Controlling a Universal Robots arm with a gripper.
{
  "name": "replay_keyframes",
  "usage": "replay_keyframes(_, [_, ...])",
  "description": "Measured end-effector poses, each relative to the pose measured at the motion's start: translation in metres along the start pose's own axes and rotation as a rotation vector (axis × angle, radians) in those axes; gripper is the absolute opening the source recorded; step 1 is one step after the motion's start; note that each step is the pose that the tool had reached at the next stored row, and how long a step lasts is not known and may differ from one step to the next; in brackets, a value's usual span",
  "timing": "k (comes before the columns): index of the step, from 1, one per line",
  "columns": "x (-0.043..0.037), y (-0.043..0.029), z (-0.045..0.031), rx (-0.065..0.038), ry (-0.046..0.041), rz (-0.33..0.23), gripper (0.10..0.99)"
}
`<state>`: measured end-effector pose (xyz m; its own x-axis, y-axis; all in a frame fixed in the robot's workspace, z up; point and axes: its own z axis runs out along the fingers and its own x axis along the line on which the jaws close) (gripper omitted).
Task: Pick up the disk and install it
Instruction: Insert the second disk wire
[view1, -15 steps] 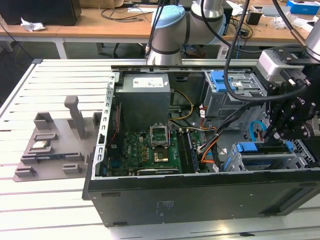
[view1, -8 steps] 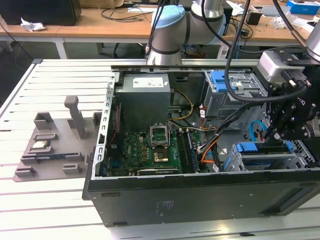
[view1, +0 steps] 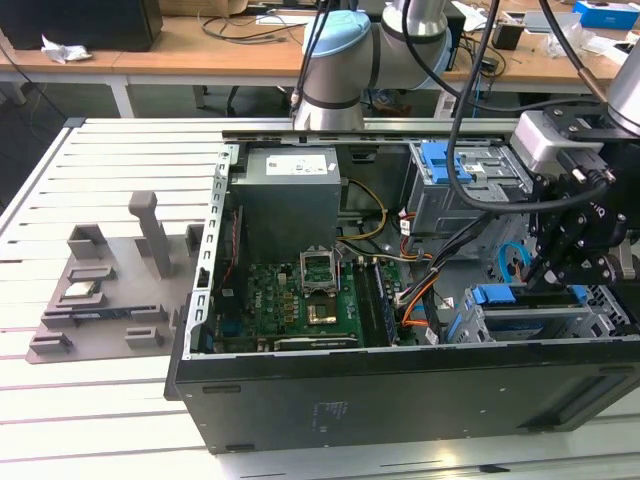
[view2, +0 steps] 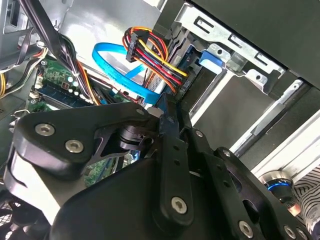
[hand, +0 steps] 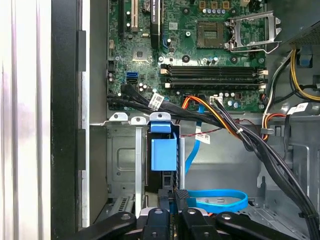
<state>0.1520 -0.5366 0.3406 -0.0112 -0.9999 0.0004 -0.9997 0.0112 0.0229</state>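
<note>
two black fingers (hand: 176, 200) of the gripper (hand: 172, 196) sit close together just behind the blue carrier tab of the disk (hand: 164, 150), though whether they pinch it cannot be told. the disk stands on edge, already slid down into the metal drive cage (hand: 120, 165) at the computer case (view1: 400, 400) corner on the exterior view's right, beside the case's front wall. a loose blue data cable (hand: 220, 199) curls on the case floor just beside the gripper. further off, the green motherboard (hand: 200, 45) shows its open processor socket (hand: 250, 30), and orange and black wires (hand: 235, 127) run across toward the cage.
</note>
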Motion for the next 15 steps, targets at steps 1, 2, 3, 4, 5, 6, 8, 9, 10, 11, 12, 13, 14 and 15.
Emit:
replay_keyframes(1, [0.0,0.0,0.0,0.0,0.0006,0.0,0.161])
replay_keyframes(2, [0.0,0.0,0.0,0.0,0.0008,0.0,0.161])
replay_keyframes(3, [0.0,0.0,0.0002,0.0,0.0006,0.0,0.161])
replay_keyframes(4, [0.0,0.0,0.0002,0.0,0.0007,0.0,0.161])
replay_keyframes(5, [0.0,0.0,0.0003,0.0,0.0008,0.0,0.161])
replay_keyframes(6, [0.0,0.0,0.0003,0.0,0.0009,0.0,0.173])
replay_keyframes(8, [-0.0001,0.0002,-0.006,0.0,0.0016,0.0,0.239])
replay_keyframes(9, [-0.0024,0.0005,-0.0163,0.0,0.0061,0.0,0.239])
replay_keyframes(10, [-0.0038,0.0006,-0.0206,0.0,0.0081,0.0,0.239])
replay_keyframes(11, [-0.0047,0.0007,-0.0238,0.0,0.0094,0.0,0.224])
replay_keyframes(12, [-0.0062,0.0008,-0.0304,0.0,0.0121,0.0,0.157])
replay_keyframes(13, [-0.0074,0.001,-0.0369,0.0,0.0141,0.0,0.106])
replay_keyframes(14, [-0.0082,0.0011,-0.0434,0.0,0.0156,0.0,0.106])
replay_keyframes(15, [-0.0089,0.0012,-0.0475,0.0,0.0166,0.0,0.106])
